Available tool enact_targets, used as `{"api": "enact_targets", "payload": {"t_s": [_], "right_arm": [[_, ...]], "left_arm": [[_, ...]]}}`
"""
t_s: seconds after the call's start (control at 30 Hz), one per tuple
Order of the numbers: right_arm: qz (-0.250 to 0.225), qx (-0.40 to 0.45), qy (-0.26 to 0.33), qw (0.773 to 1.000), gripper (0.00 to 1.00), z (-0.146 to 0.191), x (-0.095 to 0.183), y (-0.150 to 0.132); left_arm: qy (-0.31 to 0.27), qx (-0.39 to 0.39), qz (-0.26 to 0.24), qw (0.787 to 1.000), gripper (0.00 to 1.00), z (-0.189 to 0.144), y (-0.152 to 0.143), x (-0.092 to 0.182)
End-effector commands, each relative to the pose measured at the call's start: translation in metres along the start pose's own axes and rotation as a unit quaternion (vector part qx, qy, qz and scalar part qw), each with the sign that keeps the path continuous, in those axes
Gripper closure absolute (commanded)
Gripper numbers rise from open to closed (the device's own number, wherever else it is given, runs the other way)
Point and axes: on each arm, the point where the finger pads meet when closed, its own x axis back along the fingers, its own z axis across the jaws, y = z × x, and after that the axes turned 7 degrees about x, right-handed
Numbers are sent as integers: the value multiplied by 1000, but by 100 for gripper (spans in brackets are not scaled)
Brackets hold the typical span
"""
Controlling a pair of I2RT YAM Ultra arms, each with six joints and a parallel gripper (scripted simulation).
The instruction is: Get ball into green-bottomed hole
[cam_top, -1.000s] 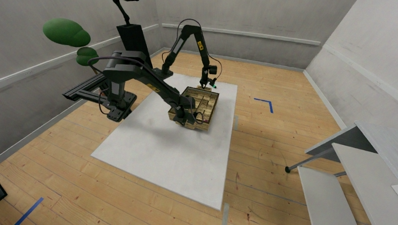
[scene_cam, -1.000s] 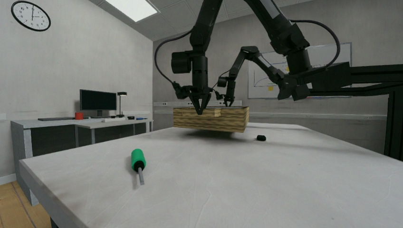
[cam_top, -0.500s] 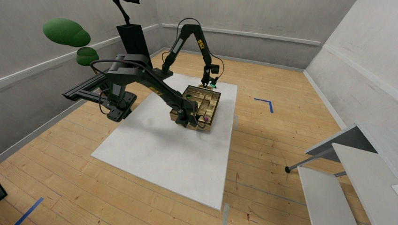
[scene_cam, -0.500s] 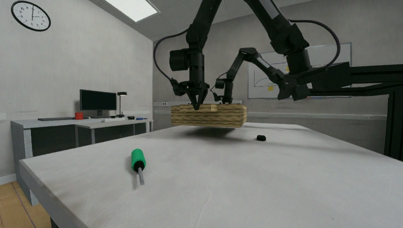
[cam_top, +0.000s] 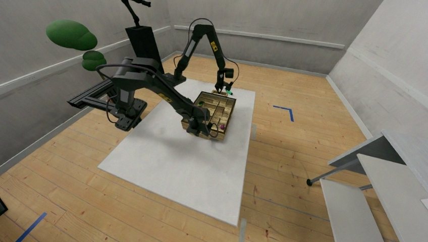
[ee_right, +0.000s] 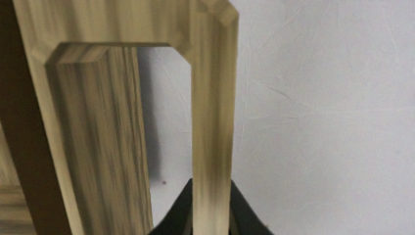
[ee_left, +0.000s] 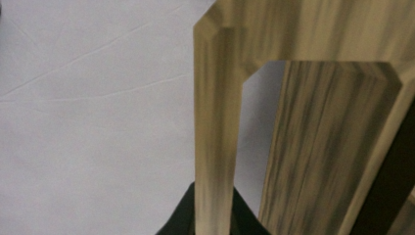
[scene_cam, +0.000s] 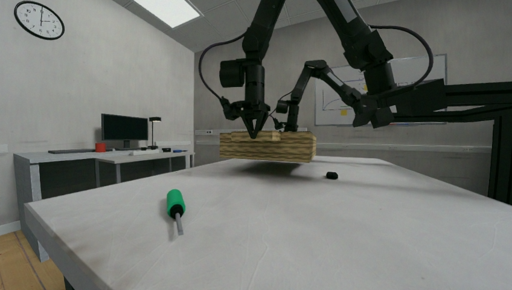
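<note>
The wooden maze board [cam_top: 220,136] [scene_cam: 265,152] [ee_left: 313,147] [ee_right: 105,147] is held above the table, its shadow below it; any tilt looks slight. The magenta ball [cam_top: 222,127] is in the board's near right corner in the top view, beside an inner wall. The green-bottomed hole [cam_top: 200,103] is toward the far left corner, partly hidden by the near arm. My left gripper [scene_cam: 253,135] [ee_left: 211,191] is shut on the handle at the board's far end in the top view. My right gripper [ee_right: 210,187] is shut on the opposite handle. Other holes cannot be made out.
A green screwdriver [cam_top: 229,92] [scene_cam: 175,208] lies on the white table [cam_top: 180,176] [scene_cam: 287,229] beyond the board's left-handle end. A small black object [scene_cam: 331,175] lies on the table toward the arms' mounting beam [scene_cam: 474,93].
</note>
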Motion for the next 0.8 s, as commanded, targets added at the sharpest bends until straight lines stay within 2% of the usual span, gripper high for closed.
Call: {"api": "enact_targets", "payload": {"t_s": [0.0, 0.07, 0.2, 0.27, 0.3, 0.33, 0.37, 0.4, 0.43, 0.47, 0.5, 0.67, 0.7, 0.73, 0.77], "right_arm": [[-48, -1, -32, 998, 100, -4, 37, 40], [-31, 0, -37, 999, 100, -5, 42, 37], [-51, 3, -37, 998, 100, 0, 48, 50], [-51, 3, -37, 998, 100, 0, 48, 50], [-38, -1, -56, 998, 100, -3, 50, 44], [-37, -2, -54, 998, 100, -2, 53, 44], [-63, 0, -44, 997, 100, 1, 53, 55], [-72, 1, -44, 996, 100, 2, 51, 58], [-75, 0, -43, 996, 100, 2, 52, 60], [-51, 12, -46, 998, 100, 2, 42, 33], [-60, 9, -44, 997, 100, 3, 46, 41], [-90, 8, -12, 996, 100, 6, 37, 42], [-60, 5, -7, 998, 100, 1, 37, 41], [-58, 6, -4, 998, 100, 1, 38, 43], [-81, -3, -16, 997, 100, -2, 42, 56]], "left_arm": [[-34, -5, -52, 998, 100, -3, 38, 12], [-43, -10, -21, 999, 100, -8, 28, 9], [-42, -4, -45, 998, 100, -1, 42, 11], [-42, -4, -45, 998, 100, -1, 42, 11], [-54, -4, -54, 997, 100, 0, 47, 7], [-59, -7, -21, 998, 100, -4, 32, -6], [-46, -4, -62, 997, 100, 0, 49, 7], [-48, -6, -65, 997, 100, -2, 48, 7], [-52, -10, -46, 998, 100, -9, 30, 0], [-51, -11, -55, 997, 100, -8, 34, 2], [-51, -11, -53, 997, 100, -8, 33, 2], [-22, 5, -75, 997, 100, -4, 29, 10], [-12, 4, -34, 999, 100, -1, 22, 16], [-9, 6, -31, 999, 100, 0, 23, 18], [-23, 0, -58, 998, 100, -4, 37, 19]]}}
